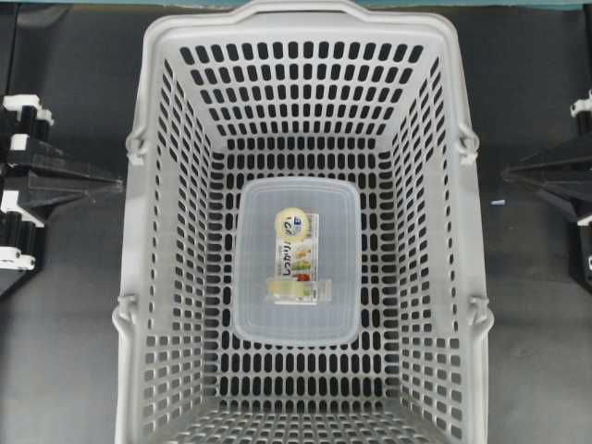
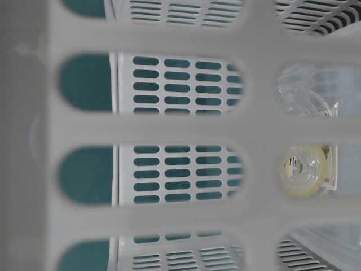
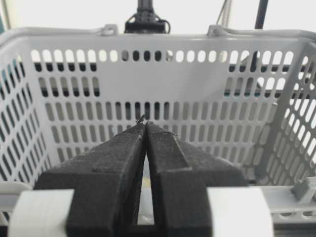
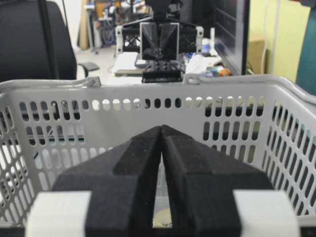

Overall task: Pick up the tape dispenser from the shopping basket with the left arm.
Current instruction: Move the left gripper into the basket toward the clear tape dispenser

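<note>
A clear plastic container (image 1: 296,261) lies flat on the slotted floor of the shopping basket (image 1: 148,92), about in the middle, its long sides running with the basket's length and its label facing up, with the tape dispenser and its yellow roll on top. Nothing else touches it. The basket stands on a dark table (image 1: 65,351) and fills most of the overhead view.

The left arm's gripper (image 1: 116,185) sits outside the basket, beside its left wall — its fingers pressed together at the tips, holding nothing, as the left wrist view shows (image 3: 144,123). The right gripper (image 1: 507,173) waits likewise outside the right wall, well apart from the dispenser, fingers closed on nothing (image 4: 161,129).

From table level the lens is right up against the basket wall (image 2: 169,132); through a slot a blurred yellow ring (image 2: 304,170) shows, probably the dispenser's roll of tape, though the view is too soft to be sure.
</note>
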Robot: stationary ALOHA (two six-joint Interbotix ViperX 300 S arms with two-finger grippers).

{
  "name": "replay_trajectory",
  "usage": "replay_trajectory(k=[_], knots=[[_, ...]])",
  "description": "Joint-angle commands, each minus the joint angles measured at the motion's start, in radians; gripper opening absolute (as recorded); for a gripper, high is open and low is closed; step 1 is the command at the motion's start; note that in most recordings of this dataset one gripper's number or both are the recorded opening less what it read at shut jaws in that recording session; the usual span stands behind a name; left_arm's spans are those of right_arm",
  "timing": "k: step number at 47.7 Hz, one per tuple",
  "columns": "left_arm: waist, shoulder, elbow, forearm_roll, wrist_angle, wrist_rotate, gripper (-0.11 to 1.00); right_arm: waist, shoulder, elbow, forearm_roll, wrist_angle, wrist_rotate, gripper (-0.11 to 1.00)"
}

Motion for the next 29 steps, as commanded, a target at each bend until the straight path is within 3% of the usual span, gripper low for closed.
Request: replay_trajectory(k=[1,5,19,29], knots=[[-0.009,0.038,-0.095,0.041,0.066,-0.025,0.06,0.005,0.011,-0.009,0.005,-0.005,0.005,0.00],[-0.011,0.094,-0.190,0.041,0.184,-0.049,0.00,0.005,0.008,-0.008,0.011,0.008,0.006,0.00],[-0.069,0.400,-0.532,0.041,0.532,-0.061,0.00,0.005,0.002,-0.008,0.011,0.072,0.032,0.00],[-0.095,0.615,-0.726,0.041,0.729,-0.061,0.00,0.005,-0.005,-0.009,0.011,0.140,0.041,0.00]])
